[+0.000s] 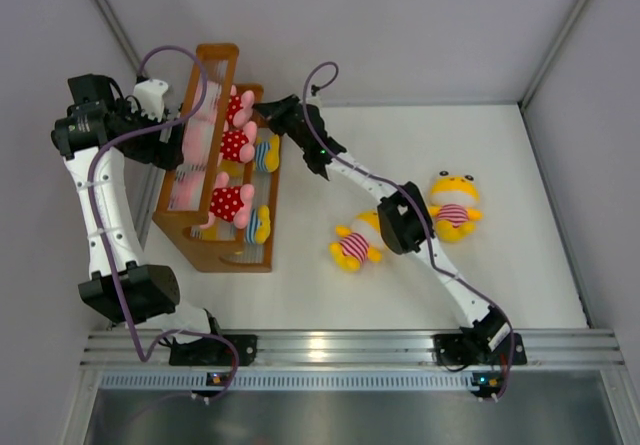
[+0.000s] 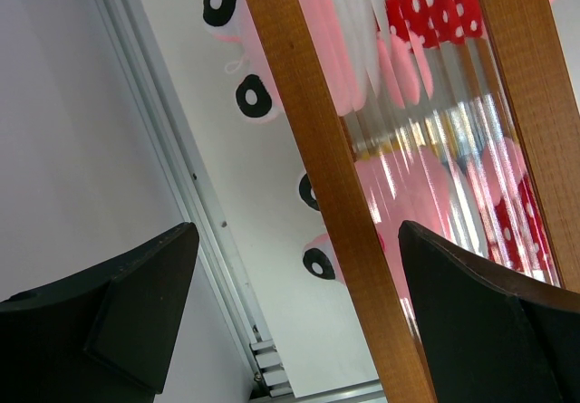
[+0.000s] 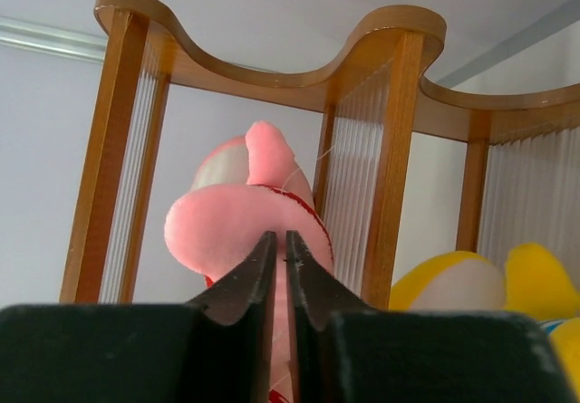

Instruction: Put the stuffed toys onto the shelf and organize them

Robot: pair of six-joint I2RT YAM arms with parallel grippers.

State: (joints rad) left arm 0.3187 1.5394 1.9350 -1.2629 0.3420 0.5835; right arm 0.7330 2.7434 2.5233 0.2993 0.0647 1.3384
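Worktop, white. The shelf stands at its 9 o'clock side, long axis running 12 to 6. The tiers carry red-dotted toys and blue-striped toys.

Two more lie loose on the worktop at about 3 o'clock of the shelf, well apart from it: near toy under the right forearm, far toy beyond it.

Right pincer is at the shelf's 12 o'clock end, up against the pink toy. In the wrist view the right pincer is all but closed. Pink cloth shows in the slit, so I take it to be pressing against the pink toy.

Left pincer is behind the shelf, spread wide and holding nothing. A shelf post shows between its fingers; contact unclear.

Step, as I judge it: seating the pink toy on its tier. Next: back out toward 3 o'clock clear of the rails, then fetch the near toy.
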